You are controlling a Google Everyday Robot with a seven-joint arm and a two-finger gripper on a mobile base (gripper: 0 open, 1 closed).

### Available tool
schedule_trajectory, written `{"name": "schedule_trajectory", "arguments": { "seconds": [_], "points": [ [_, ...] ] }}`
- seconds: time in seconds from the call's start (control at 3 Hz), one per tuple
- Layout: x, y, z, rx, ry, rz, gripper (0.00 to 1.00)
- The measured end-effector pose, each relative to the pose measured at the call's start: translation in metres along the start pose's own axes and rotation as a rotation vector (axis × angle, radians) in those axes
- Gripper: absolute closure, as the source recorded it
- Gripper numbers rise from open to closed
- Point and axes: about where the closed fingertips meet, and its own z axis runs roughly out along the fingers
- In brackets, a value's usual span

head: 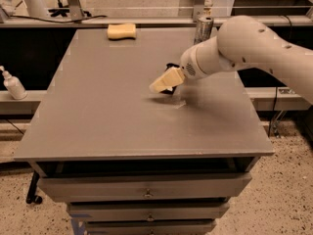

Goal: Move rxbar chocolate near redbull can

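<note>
The rxbar chocolate (pixel 169 65) shows only as small black bits around my gripper, near the middle of the grey table (pixel 98 111); most of it is hidden. My gripper (pixel 164 83), cream-coloured at the end of the white arm, is down at the table surface right over the bar. The redbull can (pixel 203 29), slim and silver-grey, stands upright at the table's far edge, behind the arm and to the right of the gripper.
A pale yellow sponge (pixel 122 31) lies at the far edge, left of the can. A white pump bottle (pixel 12 84) stands on a ledge left of the table. Drawers sit under the table's front edge.
</note>
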Motion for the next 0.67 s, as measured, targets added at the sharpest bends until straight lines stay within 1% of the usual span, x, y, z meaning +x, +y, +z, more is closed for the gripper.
{"name": "schedule_trajectory", "arguments": {
  "seconds": [0.33,0.67],
  "points": [
    [0.0007,0.0033,0.0071,-0.014,0.002,0.000,0.17],
    [0.0039,0.0031,0.0066,-0.012,0.004,0.008,0.40]
  ]
}}
